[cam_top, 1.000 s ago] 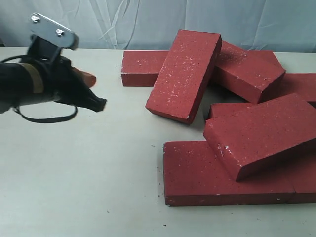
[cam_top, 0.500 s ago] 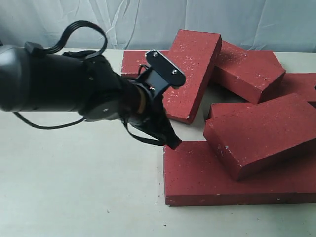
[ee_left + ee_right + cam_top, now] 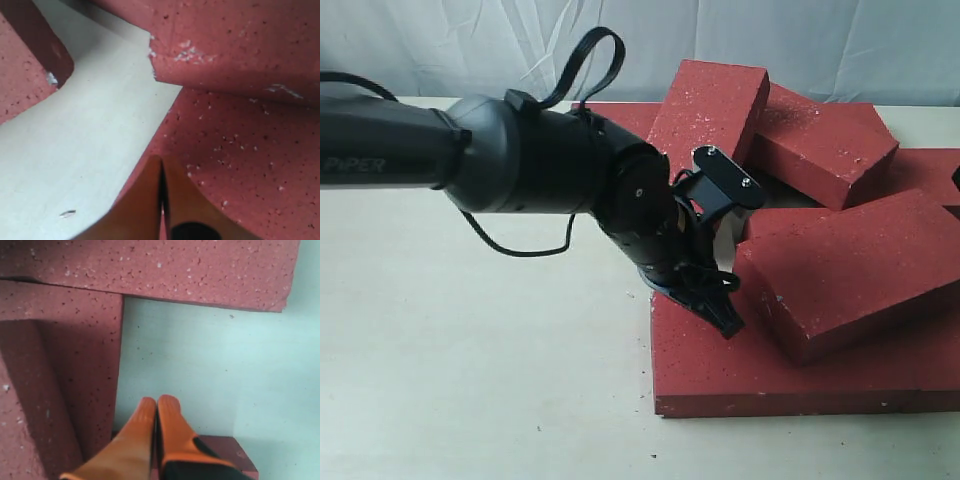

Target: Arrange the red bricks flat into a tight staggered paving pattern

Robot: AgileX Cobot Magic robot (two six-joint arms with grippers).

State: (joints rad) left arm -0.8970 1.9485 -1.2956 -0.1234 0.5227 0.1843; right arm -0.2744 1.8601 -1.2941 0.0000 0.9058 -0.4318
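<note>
- Exterior view: the red bricks [image 3: 825,145] lie in a loose, overlapping heap on the worktop [image 3: 470,380], with most of them beyond the left end effector [image 3: 728,322].
- Directly under its tips lies a flat brick [image 3: 740,375]. A tilted brick [image 3: 850,265] rests partly on that one, just beside the tips. A leaning brick [image 3: 715,105] is propped up behind the wrist.
- Handling, as a judgement: these bricks look rigid, dense and heavy for such slim fingers. The rough, gritty faces should resist slipping, but the corners seem apt to chip.
- The surest hold is probably across the thin long sides near the middle, so the weight balances. Pushing against a side face with the fingers together may serve as well for sliding a brick flat.
- The left end effector has its orange fingers pressed together, with nothing between them. The tips sit over the flat brick near its edge, and I cannot tell whether they touch it.
- The right end effector [image 3: 157,401] is likewise closed and empty, poised above bare worktop, with bricks ahead of the tips and alongside them.
</note>
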